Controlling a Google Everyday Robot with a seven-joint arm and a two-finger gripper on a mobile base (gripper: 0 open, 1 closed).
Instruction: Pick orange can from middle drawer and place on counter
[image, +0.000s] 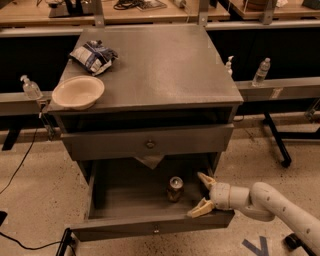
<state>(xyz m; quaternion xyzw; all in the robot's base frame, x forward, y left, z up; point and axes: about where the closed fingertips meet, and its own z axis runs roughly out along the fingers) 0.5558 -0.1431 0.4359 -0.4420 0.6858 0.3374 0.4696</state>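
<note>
Camera view. Arm (280, 207) enters from the lower right and is cut off by the frame edge. The rear of the middle drawer (150, 228) is lost in shadow under the closed drawer front (150, 142) above it. The drawer is pulled out.

Orange can (175, 189) stands upright on the drawer floor, right of centre. Gripper (196, 195) sits inside the drawer at its right end, fingers spread wide and gripping nothing. The can is just to the left of the fingertips, not touching.

Counter (160, 65) carries a bowl (78, 92) and a crumpled bag (93, 56).
</note>
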